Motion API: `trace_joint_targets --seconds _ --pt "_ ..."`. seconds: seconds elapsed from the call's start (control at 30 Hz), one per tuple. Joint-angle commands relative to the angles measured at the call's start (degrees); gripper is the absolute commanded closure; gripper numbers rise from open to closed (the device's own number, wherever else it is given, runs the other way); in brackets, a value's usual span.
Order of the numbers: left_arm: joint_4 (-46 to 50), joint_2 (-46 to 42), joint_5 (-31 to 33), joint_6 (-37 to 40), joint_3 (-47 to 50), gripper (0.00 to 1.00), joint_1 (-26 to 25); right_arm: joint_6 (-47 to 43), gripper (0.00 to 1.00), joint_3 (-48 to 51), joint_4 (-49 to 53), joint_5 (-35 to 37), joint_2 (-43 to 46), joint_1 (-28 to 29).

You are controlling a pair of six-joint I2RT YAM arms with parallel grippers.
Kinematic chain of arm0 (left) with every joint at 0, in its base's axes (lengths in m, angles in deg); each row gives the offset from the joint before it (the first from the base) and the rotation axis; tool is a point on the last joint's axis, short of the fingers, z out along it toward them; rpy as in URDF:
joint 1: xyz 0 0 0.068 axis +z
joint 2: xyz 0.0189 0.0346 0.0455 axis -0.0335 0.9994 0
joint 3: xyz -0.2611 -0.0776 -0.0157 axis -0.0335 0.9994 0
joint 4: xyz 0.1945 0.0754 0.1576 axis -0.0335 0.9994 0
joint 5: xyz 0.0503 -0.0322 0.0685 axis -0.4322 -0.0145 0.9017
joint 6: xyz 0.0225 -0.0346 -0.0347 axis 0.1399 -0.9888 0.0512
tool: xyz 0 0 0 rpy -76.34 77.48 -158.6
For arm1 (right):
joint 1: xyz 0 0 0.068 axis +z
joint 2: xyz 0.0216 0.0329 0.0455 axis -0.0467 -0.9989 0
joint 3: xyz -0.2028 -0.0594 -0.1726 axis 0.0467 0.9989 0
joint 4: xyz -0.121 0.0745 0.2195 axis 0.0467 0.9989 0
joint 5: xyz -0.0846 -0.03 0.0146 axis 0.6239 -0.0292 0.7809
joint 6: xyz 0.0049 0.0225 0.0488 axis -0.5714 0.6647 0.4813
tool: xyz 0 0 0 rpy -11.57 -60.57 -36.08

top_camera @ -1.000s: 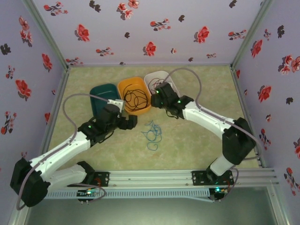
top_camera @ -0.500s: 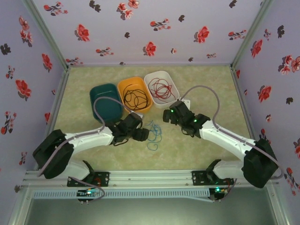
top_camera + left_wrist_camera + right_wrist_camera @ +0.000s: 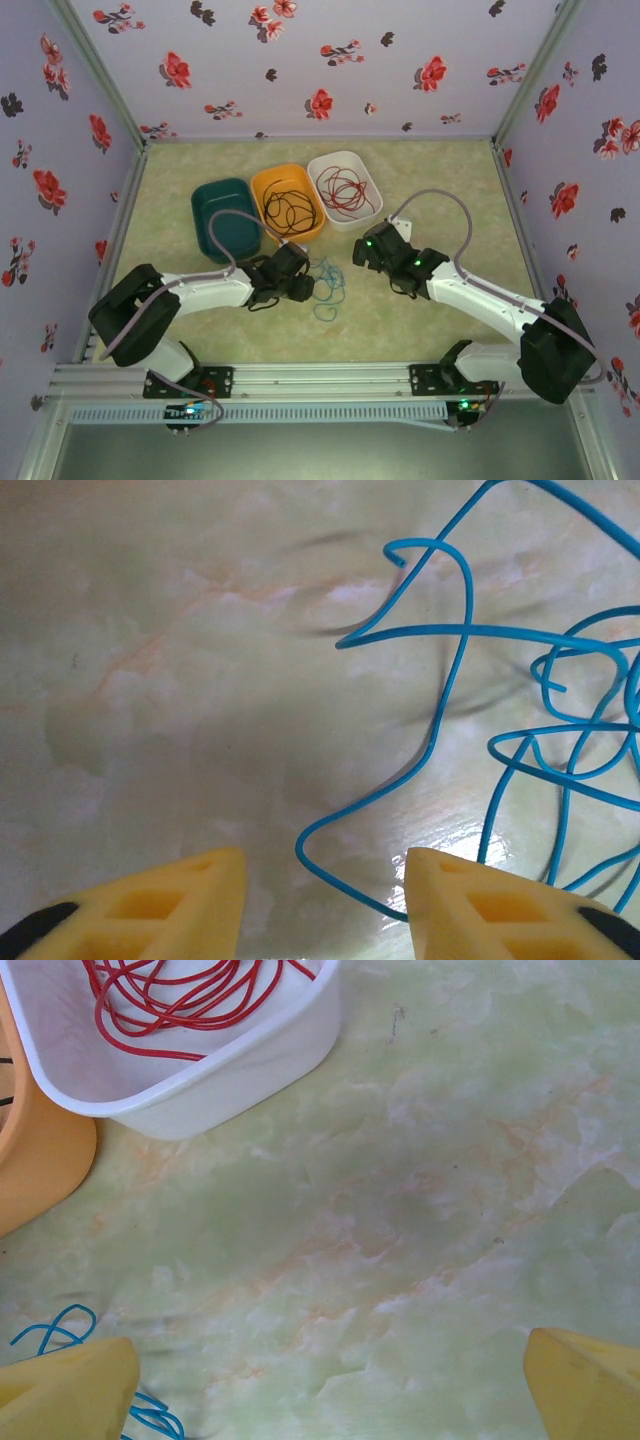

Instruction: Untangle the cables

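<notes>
since a second ago the right gripper (image 3: 362,252) has pulled back from over the white bin (image 3: 370,190) to the middle of the frame, while the left arm has folded low and brought the left gripper (image 3: 305,290) to the left edge of the blue cable (image 3: 328,283).

nothing is standing between either gripper and the cable on the marbled green table (image 3: 430,190). flowered walls are closing in the scene on three sides.

three bins are sitting side by side above the centre of the top view. the teal bin (image 3: 225,215) on the left is showing its bare floor. the orange bin (image 3: 258,200) in the middle is holding a coiled black cable (image 3: 288,212). the white bin is holding a looped red cable (image 3: 342,190).

the blue cable is lying loose on the table just below the orange bin, a thin wire tangled in crossing loops.

in the left wrist view the left gripper (image 3: 322,865) is closing, about half open, with one bend of the blue cable (image 3: 462,630) lying between its yellow fingers and nothing clamped.

in the right wrist view the right gripper (image 3: 330,1345) is gaping wide over bare table and gripping nothing, the blue cable (image 3: 150,1417) peeking in at lower left and the white bin (image 3: 230,1070) with its red cable (image 3: 170,1000) at upper left.
</notes>
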Motion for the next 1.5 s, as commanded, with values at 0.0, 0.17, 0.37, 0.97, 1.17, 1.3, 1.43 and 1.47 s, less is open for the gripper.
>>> trace_joint_targets --seconds 0.0,0.17,0.37,0.97,1.17,1.3,1.43,1.47 --pt "-0.65 1.04 -0.11 -1.36 -1.42 0.55 -0.11 1.91 0.01 1.06 -0.47 1.97 0.10 0.37" --pt "-1.13 2.12 -1.38 -1.60 -2.14 0.54 -0.11 1.52 0.01 1.02 -1.62 0.43 -0.25 0.45" --pt "-2.64 2.54 -3.33 -2.75 -1.57 0.66 -0.10 -1.35 0.01 0.31 -3.76 -4.40 -1.63 2.15" --pt "-1.33 -1.18 0.77 -3.95 0.04 1.00 -0.03 -6.68 0.02 -13.63 0.03 -13.63 -22.16 10.22" --pt "-0.16 -4.54 2.81 -3.59 -0.03 1.00 -0.07 -5.35 0.10 -13.14 -1.34 -18.07 -26.23 10.73" --pt "2.09 -7.58 4.75 -3.21 0.04 1.00 -0.05 -4.12 0.18 -12.76 2.80 -14.38 -28.29 10.59" --pt "7.58 -12.35 9.46 -1.72 0.06 1.00 -0.03 -2.30 0.34 -10.50 5.87 -8.88 -27.00 9.84" --pt "9.31 -13.65 10.99 -1.34 0.05 1.00 0.06 -1.78 0.37 -9.87 6.41 -7.81 -26.22 9.42"
